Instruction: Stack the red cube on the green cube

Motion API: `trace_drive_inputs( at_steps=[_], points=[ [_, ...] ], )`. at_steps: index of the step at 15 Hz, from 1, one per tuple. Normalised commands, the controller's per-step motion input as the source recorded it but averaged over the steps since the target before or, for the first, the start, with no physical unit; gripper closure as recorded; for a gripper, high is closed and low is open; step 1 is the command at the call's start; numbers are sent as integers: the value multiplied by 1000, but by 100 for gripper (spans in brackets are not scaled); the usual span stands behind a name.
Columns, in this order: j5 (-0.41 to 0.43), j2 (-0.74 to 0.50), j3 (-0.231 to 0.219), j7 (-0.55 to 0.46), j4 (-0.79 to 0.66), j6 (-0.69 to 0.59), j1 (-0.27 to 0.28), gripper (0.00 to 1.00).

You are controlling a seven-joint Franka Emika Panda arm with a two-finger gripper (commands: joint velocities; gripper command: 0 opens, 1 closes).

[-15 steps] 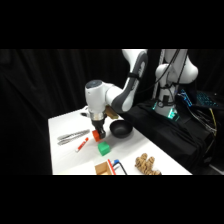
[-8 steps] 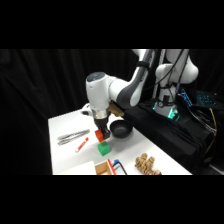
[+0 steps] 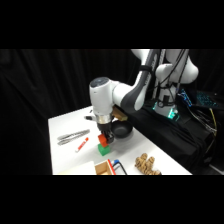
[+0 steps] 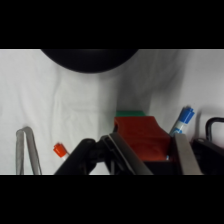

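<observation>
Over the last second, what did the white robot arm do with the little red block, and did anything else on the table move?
The gripper, shut on the small red cube, carried it a little up and slightly toward the camera until it sat right above the small bright green cube; the wrist view shows green edge peeking behind red. The green cube, black bowl, metal tongs and red-and-white marker stayed put.

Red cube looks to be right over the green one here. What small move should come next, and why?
Probably lower the red cube onto the green one, then open the fingers and release. In the side view the red cube is just above the green cube, with the gripper closed around it. The wrist view shows red between the fingers, a green edge just behind, so they look aligned.
</observation>
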Motion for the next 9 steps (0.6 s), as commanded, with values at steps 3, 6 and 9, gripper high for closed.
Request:
trace_drive_inputs(
  at_steps=[3, 6, 9],
  points=[
    [61, 59, 57, -74, -62, 372, -87, 73],
    [86, 10, 70, -102, -60, 278, -76, 70],
    [116, -170, 101, -137, -152, 102, -71, 15]
  ],
)
